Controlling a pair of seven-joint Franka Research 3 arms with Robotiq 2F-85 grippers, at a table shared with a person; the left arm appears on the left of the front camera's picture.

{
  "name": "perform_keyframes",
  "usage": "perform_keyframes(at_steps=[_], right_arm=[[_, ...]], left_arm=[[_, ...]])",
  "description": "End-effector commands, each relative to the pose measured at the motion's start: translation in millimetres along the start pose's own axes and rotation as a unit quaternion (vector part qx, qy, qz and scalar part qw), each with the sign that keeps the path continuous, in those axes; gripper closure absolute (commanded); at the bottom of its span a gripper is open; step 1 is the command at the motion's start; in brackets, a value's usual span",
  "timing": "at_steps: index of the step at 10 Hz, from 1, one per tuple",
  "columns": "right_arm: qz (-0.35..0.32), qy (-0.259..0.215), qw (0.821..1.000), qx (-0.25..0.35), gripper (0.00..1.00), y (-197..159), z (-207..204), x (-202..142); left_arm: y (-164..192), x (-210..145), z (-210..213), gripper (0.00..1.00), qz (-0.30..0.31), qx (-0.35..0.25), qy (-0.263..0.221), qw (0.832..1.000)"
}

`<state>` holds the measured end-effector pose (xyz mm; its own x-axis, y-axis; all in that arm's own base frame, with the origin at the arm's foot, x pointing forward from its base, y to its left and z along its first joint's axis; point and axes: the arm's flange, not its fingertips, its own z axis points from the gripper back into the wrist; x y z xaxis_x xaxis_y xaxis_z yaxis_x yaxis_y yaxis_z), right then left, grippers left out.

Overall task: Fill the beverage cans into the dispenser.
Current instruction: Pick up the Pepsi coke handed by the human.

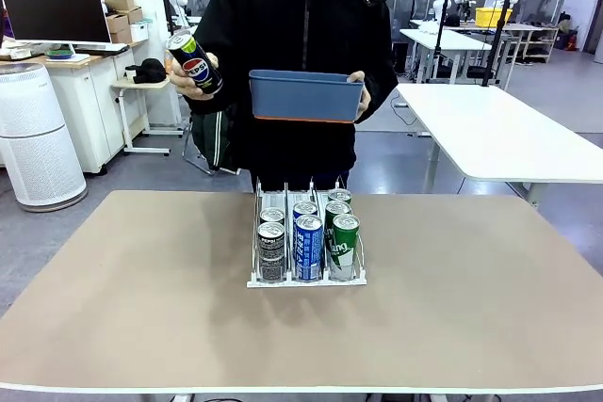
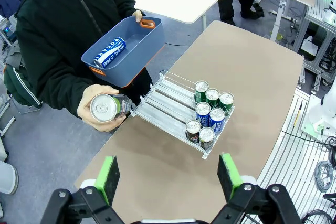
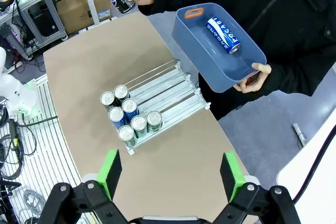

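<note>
The dispenser (image 1: 306,282) stands mid-table holding several beverage cans (image 1: 308,242): black ones in its left lane, blue in the middle, green on the right. Across the table a person holds a black Pepsi can (image 1: 195,65) in one hand and a blue tub (image 1: 306,101) in the other. In the left wrist view the tub (image 2: 134,72) has a blue can (image 2: 109,52) lying inside. My left gripper (image 2: 168,177) hangs open high above the table, well clear of the dispenser (image 2: 163,100). My right gripper (image 3: 170,174) is likewise open and empty off to the right of the dispenser (image 3: 168,85).
The brown table (image 1: 132,308) is bare around the dispenser on all sides. The person stands at the far edge, with the tub (image 3: 202,56) held above that edge. White tables (image 1: 499,129) and shelving stand farther back.
</note>
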<state>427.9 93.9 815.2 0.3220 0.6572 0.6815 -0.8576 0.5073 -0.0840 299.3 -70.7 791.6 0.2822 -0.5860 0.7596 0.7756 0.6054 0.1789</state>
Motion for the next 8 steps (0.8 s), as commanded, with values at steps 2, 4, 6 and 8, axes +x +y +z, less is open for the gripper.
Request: perform_keyframes(at_steps=[2, 4, 6, 8], right_arm=[[-0.005, -0.004, 1.000, 0.001, 0.00, 0.0, 0.5, 0.5], [-0.005, -0.004, 1.000, 0.001, 0.00, 0.0, 0.5, 0.5], [-0.005, -0.004, 1.000, 0.001, 0.00, 0.0, 0.5, 0.5], [-0.005, -0.004, 1.000, 0.001, 0.00, 0.0, 0.5, 0.5]], left_arm=[[1.2, -1.1, -1.0, 0.00, 0.001, 0.003, 0.000, 1.000], [0.0, 0.0, 0.0, 0.00, 0.000, 0.000, 0.000, 1.000], [22.8, 7.0, -7.2, 0.00, 0.004, 0.020, 0.034, 0.999], [29.7, 10.1, -31.6, 0.00, 0.012, 0.055, 0.055, 0.997]])
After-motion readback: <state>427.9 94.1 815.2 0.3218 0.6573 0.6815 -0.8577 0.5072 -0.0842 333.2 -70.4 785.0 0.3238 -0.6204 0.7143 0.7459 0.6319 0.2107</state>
